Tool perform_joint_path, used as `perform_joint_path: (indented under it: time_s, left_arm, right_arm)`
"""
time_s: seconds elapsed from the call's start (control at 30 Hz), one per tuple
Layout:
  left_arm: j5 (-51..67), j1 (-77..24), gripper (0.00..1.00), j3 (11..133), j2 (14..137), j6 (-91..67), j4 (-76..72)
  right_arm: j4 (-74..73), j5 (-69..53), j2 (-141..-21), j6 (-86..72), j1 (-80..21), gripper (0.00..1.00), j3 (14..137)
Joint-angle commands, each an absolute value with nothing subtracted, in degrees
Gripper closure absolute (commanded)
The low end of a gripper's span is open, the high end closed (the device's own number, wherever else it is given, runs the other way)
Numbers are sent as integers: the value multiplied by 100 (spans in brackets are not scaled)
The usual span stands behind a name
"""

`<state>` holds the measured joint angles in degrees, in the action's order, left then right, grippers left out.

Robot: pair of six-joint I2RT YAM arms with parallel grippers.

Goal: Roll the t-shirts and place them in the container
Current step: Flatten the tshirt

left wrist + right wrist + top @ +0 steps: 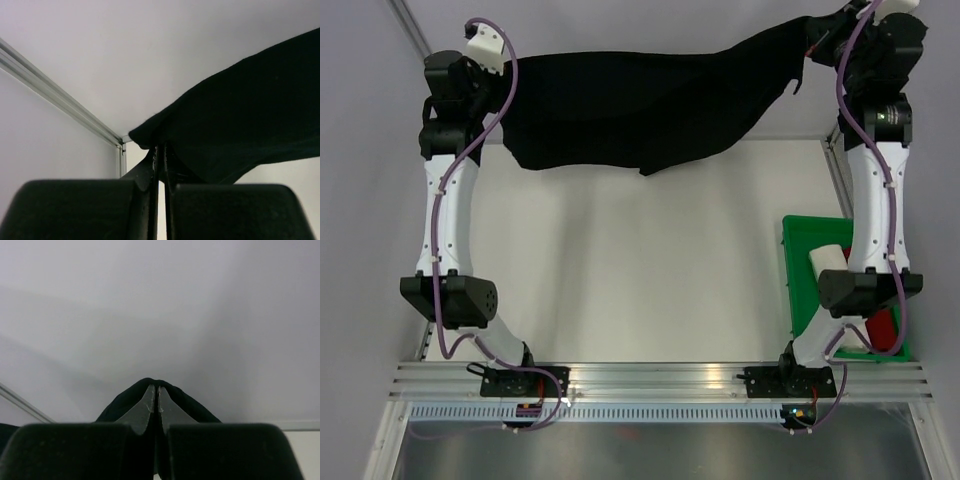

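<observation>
While both arms lift it at the far edge, the black shirt [640, 105] hangs stretched, likely to spread flat. The left gripper [159, 152] is pinched closed on a corner. The right gripper [155, 392] is clamped on cloth too.

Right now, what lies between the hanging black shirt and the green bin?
In the top view, only bare white table lies between the black t-shirt, stretched between both grippers, and the green bin at the right.
</observation>
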<state>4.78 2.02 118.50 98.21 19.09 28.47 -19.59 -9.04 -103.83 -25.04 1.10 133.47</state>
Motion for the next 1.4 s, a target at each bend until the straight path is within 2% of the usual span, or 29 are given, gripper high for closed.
perform_joint_path:
  time_s: [0.0, 0.1, 0.2, 0.37, 0.63, 0.9, 1.03, 1.13, 1.27, 1.33, 1.37]
  left_arm:
    - [527, 246, 98, 11646, 9036, 1661, 2522]
    - [694, 228, 98, 11155, 8737, 1635, 2575]
    - [624, 228, 98, 11004, 8710, 1696, 2602]
    - [545, 229, 98, 11039, 8894, 1705, 2601]
    - [650, 229, 98, 11100, 9729, 1460, 2602]
    - [440, 220, 98, 12451, 10660, 835, 2593]
    - [-269, 220, 98, 13208, 10898, 896, 2584]
    - [-291, 229, 98, 13544, 10899, 1098, 2523]
    - [175, 229, 98, 13360, 10662, 1125, 2444]
    - [385, 237, 98, 12843, 10469, 1116, 2382]
    - [491, 237, 98, 12153, 10372, 1151, 2182]
  right_arm:
    - [-1731, -966, -9248, -2163, 237, 100, 13115]
    - [-1819, -1133, -8563, -1925, 237, 100, 12552]
    - [-2116, -1178, -8507, -1776, 237, 100, 12498]
    - [-2294, -1414, -8885, -1959, 264, 100, 12954]
    - [-1091, -1714, -9922, -3110, 264, 100, 12700]
    - [-510, -1723, -11450, -3972, 185, 100, 14201]
    - [-492, -1302, -11541, -3929, 202, 100, 14879]
    - [-352, -1143, -11146, -3587, 211, 100, 14662]
    - [-142, -1115, -10522, -3270, 220, 100, 13924]
    - [-53, -1352, -10091, -3234, 220, 99, 13058]
    - [-53, -1588, -9759, -3252, 211, 100, 12660]
